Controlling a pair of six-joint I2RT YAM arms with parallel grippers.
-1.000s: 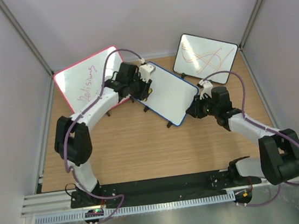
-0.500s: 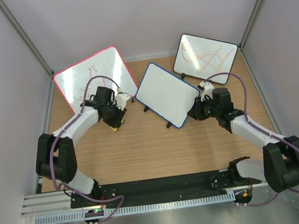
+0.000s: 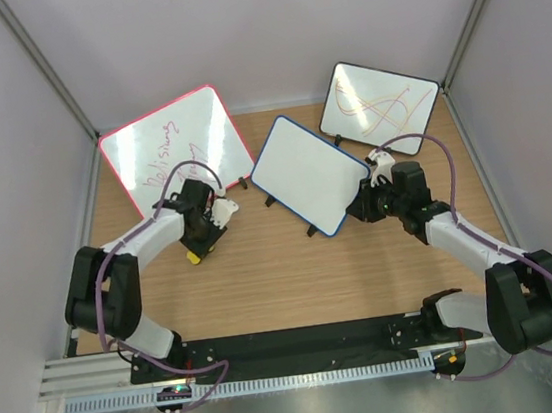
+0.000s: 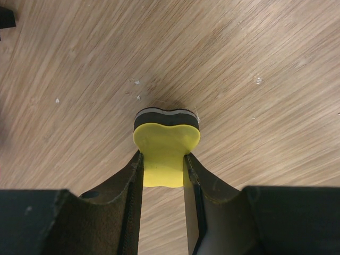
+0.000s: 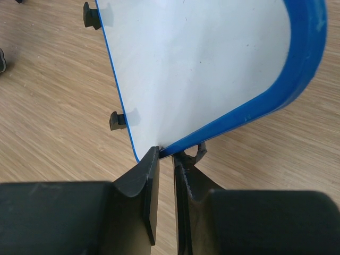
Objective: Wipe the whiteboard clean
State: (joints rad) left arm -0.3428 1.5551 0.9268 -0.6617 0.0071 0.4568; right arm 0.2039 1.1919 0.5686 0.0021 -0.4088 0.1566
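The blue-framed whiteboard [image 3: 309, 172] stands tilted mid-table on small black feet; its white face shows no writing. It also shows in the right wrist view [image 5: 202, 64]. My right gripper [image 3: 364, 199] is shut on the board's blue right edge [image 5: 234, 122]. My left gripper [image 3: 200, 244] is shut on a yellow eraser [image 4: 166, 149] with a dark felt underside. The felt rests on or just above the wooden table, left of the board. The eraser's yellow tip shows in the top view [image 3: 194, 258].
A larger pink-framed board [image 3: 176, 146] with red writing leans at the back left. A black-framed board [image 3: 379, 107] with orange and red scribbles stands at the back right. Grey walls enclose the table [image 3: 295, 275]. A black rail [image 3: 303, 344] runs along the near edge.
My left arm has pulled away from the blue-framed board, moving left and toward the near edge with the eraser, and lowered it to the table. The right gripper still holds the board's edge.
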